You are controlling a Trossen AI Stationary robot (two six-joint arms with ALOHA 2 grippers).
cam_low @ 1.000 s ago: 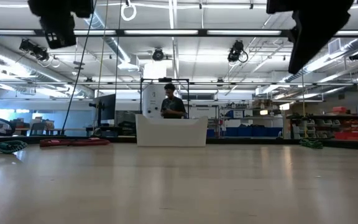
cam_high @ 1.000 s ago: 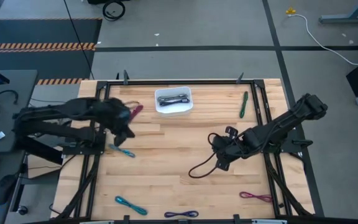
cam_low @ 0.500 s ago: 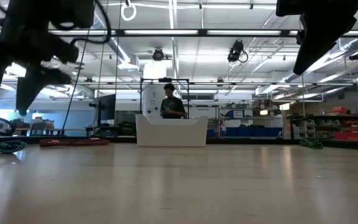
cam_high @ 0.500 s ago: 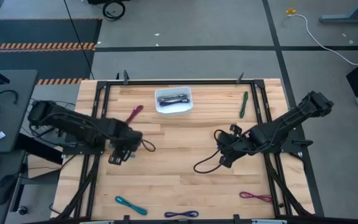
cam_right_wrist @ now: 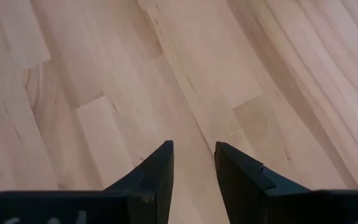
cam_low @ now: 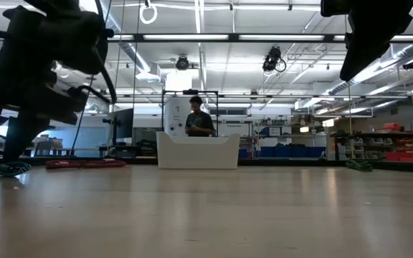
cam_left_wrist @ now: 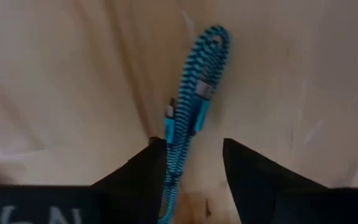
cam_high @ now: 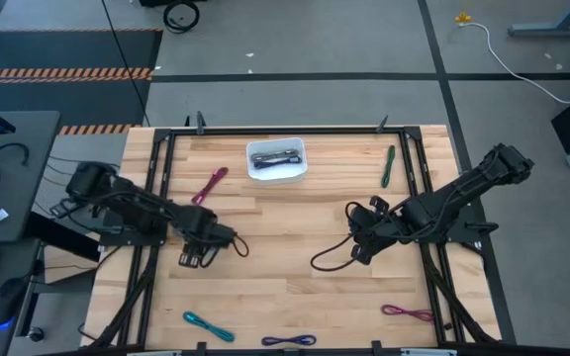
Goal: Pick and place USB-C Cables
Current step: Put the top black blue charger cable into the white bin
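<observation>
A teal USB-C cable (cam_left_wrist: 194,87), a short braided bundle, lies flat on the wooden table (cam_high: 285,247). My left gripper (cam_left_wrist: 191,143) stands open low over it, one finger on each side of the end nearest the wrist. In the high view this gripper (cam_high: 190,257) hides the cable. My right gripper (cam_right_wrist: 194,155) is open over bare wood right of centre (cam_high: 356,251), with nothing between its fingers. A grey cable (cam_high: 275,156) lies in the white bin (cam_high: 276,173). My left gripper comes at the teal cable from above, its fingers lying along the bundle. The cable's near end (cam_left_wrist: 169,158) runs close by the inner side of one finger (cam_left_wrist: 148,168). I cannot tell whether they touch. The cable lies flat on the table.
Other cables lie about: magenta (cam_high: 210,183) left of the bin, green (cam_high: 388,165) at the far right, teal (cam_high: 208,326), purple (cam_high: 288,341) and magenta (cam_high: 407,313) along the near edge. A black wiring loop (cam_high: 327,261) hangs by the right arm. A person (cam_low: 199,118) stands beyond the bin (cam_low: 197,150).
My left gripper has gone from beside the magenta cable toward the table's near edge and down, ending low over the teal cable, which now lies hidden under it in the high view. The cable has stayed where it was.
</observation>
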